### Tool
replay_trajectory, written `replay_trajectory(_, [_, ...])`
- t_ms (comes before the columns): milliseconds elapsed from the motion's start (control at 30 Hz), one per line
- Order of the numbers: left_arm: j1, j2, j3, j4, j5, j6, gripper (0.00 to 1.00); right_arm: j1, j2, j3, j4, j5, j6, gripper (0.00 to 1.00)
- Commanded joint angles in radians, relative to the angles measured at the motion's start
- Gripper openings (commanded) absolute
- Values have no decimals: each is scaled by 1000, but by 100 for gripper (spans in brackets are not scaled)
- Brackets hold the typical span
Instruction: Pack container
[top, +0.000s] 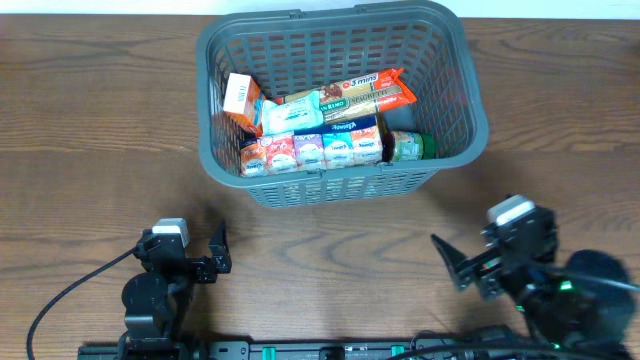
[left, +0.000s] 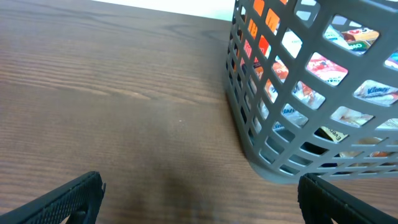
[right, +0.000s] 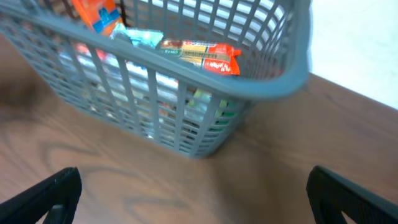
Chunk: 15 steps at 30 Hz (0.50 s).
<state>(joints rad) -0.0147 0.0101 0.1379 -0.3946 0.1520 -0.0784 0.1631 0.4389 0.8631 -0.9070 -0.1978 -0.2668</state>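
The dark grey basket (top: 455, 60) stands at the back middle of the table. It holds an orange box (top: 240, 98), a row of small tissue packs (top: 310, 150), a spaghetti pack (top: 365, 92) and a green jar (top: 410, 146). The basket also shows in the left wrist view (left: 249, 124) and in the right wrist view (right: 261, 87). My left gripper (top: 210, 258) is open and empty at the front left, over bare table (left: 199, 199). My right gripper (top: 462, 268) is open and empty at the front right (right: 193, 199), in front of the basket.
The wooden table (top: 90, 150) stretches left and right of the basket. A black cable (top: 60, 300) runs from the left arm to the front edge. A white wall (right: 360, 37) lies beyond the table's far edge.
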Motion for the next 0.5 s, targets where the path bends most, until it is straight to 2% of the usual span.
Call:
replay_trajectory(0, [5, -5, -20, -3, -7, -2, 98, 11, -127, -206, 95, -3, -50, 99])
replay_trajectory(200, [5, -5, -20, -3, -7, -2, 98, 11, -298, -499, 277, -20, -45, 99])
replay_trajectory(467, [5, -5, -20, -3, -7, -2, 98, 15, -435, -724, 428, -100, -44, 99])
